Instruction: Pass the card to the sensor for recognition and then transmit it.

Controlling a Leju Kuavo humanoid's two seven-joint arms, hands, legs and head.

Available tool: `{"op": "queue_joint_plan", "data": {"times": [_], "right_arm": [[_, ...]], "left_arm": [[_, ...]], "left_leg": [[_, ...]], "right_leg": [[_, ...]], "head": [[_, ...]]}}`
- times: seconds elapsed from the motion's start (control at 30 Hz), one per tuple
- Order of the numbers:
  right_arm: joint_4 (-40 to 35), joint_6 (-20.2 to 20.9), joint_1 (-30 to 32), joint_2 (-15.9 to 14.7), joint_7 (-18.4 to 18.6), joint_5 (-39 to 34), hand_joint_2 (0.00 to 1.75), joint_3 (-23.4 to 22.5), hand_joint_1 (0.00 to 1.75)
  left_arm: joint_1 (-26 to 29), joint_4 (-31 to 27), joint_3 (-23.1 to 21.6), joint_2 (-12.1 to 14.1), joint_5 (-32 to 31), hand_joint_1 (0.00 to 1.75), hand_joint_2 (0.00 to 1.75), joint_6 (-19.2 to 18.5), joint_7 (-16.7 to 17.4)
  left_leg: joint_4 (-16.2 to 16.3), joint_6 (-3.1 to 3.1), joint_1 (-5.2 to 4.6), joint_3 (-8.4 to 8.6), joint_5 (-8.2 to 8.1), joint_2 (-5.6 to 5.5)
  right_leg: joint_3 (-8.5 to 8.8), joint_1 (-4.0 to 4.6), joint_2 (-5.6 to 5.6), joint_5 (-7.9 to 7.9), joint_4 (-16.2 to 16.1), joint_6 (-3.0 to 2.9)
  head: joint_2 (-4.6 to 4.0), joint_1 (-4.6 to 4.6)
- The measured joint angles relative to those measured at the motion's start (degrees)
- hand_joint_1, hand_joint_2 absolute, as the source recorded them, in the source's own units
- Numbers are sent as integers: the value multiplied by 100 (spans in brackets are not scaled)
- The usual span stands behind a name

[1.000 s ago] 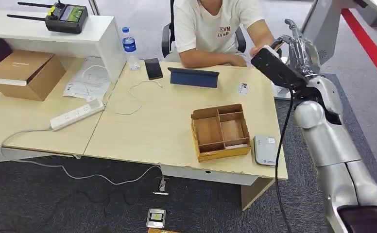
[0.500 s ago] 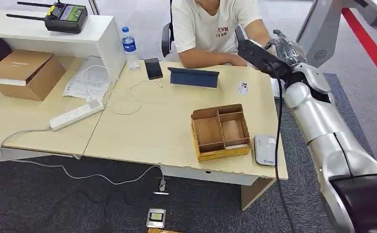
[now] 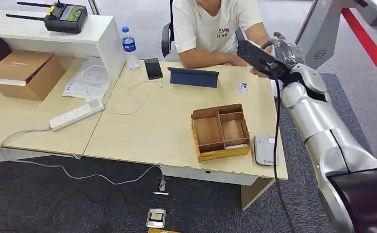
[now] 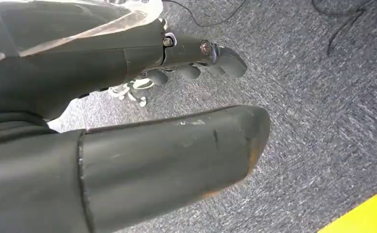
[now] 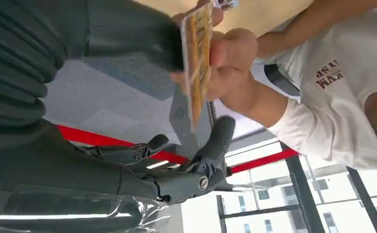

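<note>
My right hand [image 3: 286, 51] is raised over the table's far right corner, up against the hand of a person in a white T-shirt [image 3: 211, 24]. In the right wrist view an orange card [image 5: 196, 63] stands edge-on between my thumb [image 5: 128, 34] and my spread fingers [image 5: 211, 150]. The person's hand [image 5: 232, 58] grips the card. My thumb lies against one face and my fingers stand apart from it. The white sensor [image 3: 265, 149] lies at the table's near right edge. My left hand [image 4: 152, 160] hangs over grey carpet, fingers apart, holding nothing.
A brown divided box [image 3: 220, 131] sits beside the sensor. Another card [image 3: 243, 88], a blue tablet case [image 3: 194, 77], a phone [image 3: 153, 68] and a water bottle [image 3: 128, 46] lie along the far side. A power strip [image 3: 77, 114] and a cardboard box [image 3: 24, 73] are at left.
My right hand has swung left and down from high at the right to the person's hand at the table's far right corner. The table's objects have not moved.
</note>
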Motion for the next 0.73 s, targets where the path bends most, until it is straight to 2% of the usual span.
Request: {"op": "queue_joint_plan", "data": {"times": [0.47,0.6,0.73], "right_arm": [[138,-437,-256,-61,-330,-348,0,-46,0],[131,-688,-353,-133,-608,-1022,0,-230,0],[70,-673,-511,-247,-927,-2036,0,-658,0]], "left_arm": [[8,0,-70,0,35,0,0,70,-2],[78,0,-70,0,184,0,0,252,-39],[198,0,-70,-4,326,0,0,341,-59]], "left_leg": [[1,0,0,2,0,1],[2,0,0,2,0,1],[3,1,0,0,-1,2]], "right_leg": [[0,-1,1,0,0,0],[0,-2,2,1,0,0],[-2,-2,1,0,-2,1]], "head": [[0,0],[0,0],[0,-2]]}}
